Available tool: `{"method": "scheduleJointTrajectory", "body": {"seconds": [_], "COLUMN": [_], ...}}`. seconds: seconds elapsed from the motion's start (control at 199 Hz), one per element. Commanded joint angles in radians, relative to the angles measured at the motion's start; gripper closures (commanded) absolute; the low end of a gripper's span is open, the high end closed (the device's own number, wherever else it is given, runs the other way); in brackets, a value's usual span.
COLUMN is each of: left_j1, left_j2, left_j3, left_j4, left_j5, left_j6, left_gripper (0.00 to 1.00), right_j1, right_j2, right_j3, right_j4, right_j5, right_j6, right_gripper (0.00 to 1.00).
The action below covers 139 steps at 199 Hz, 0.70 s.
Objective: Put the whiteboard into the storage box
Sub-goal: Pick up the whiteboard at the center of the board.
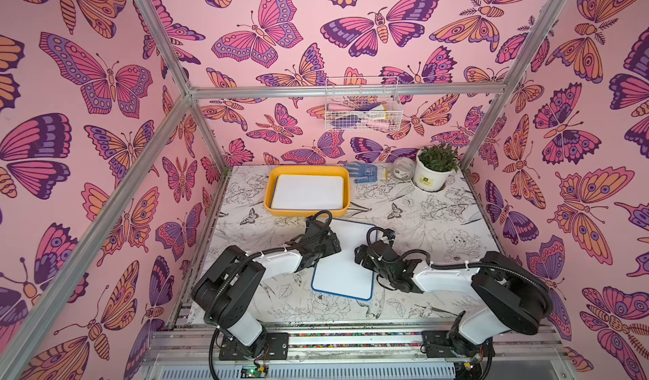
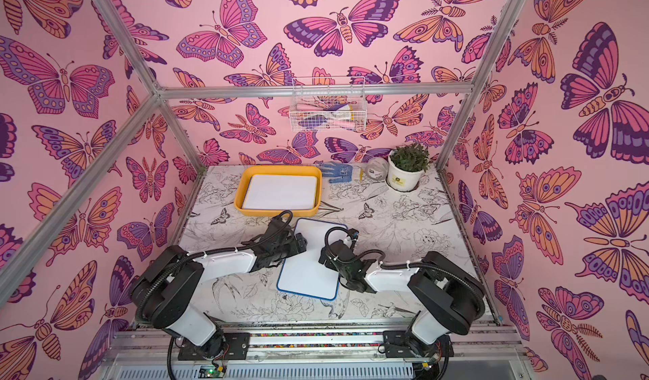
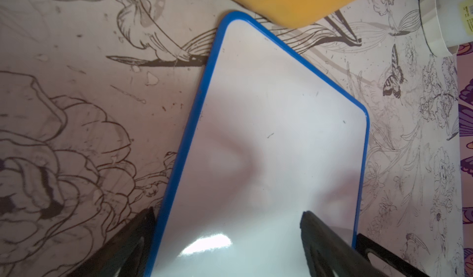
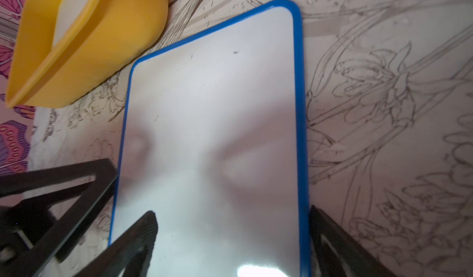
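Observation:
A white whiteboard (image 1: 344, 273) (image 2: 309, 266) with a blue rim lies flat mid-table, its far end near the yellow storage box (image 1: 305, 213) (image 2: 277, 212). White boards (image 1: 309, 192) lie inside the box. My left gripper (image 1: 332, 244) (image 3: 227, 211) is open over the board's left long edge. One finger sits outside the blue rim and the other over the white face (image 3: 268, 135). My right gripper (image 1: 361, 255) (image 4: 233, 210) is open too, astride the right long edge of the board (image 4: 212, 122). The box's wall (image 3: 294, 1) (image 4: 89, 58) shows in both wrist views.
Along the back of the table lie a blue glove (image 1: 363, 171), a clear tape roll (image 1: 403, 168) and a potted plant in a white pot (image 1: 435, 169). A white wire basket (image 1: 363, 109) with tools hangs on the back wall. Metal frame posts stand at the back corners.

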Motion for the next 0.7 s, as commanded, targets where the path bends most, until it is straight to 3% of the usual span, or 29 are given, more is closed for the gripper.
{"method": "scheduleJointTrajectory", "body": {"seconds": [0.0, 0.206, 0.331, 0.522, 0.692], "left_j1": [-0.048, -0.064, -0.068, -0.08, -0.086], "left_j2": [0.048, 0.057, 0.072, 0.1, 0.112], "left_j3": [-0.066, -0.078, -0.085, -0.087, -0.091], "left_j4": [-0.12, -0.112, -0.093, -0.06, -0.048], "left_j5": [0.242, 0.251, 0.253, 0.254, 0.257], "left_j6": [-0.091, -0.086, -0.08, -0.083, -0.088], "left_gripper": [0.1, 0.1, 0.1, 0.1, 0.1], "right_j1": [0.035, 0.022, -0.039, -0.131, -0.135], "right_j2": [0.089, 0.035, -0.013, 0.067, 0.183], "right_j3": [0.017, -0.005, -0.05, -0.221, -0.28], "right_j4": [-0.014, 0.055, 0.099, 0.522, 0.778], "right_j5": [-0.078, -0.25, -0.417, -0.572, -0.558], "right_j6": [0.003, 0.133, 0.317, 0.668, 0.84], "right_gripper": [0.07, 0.08, 0.08, 0.08, 0.12]}}
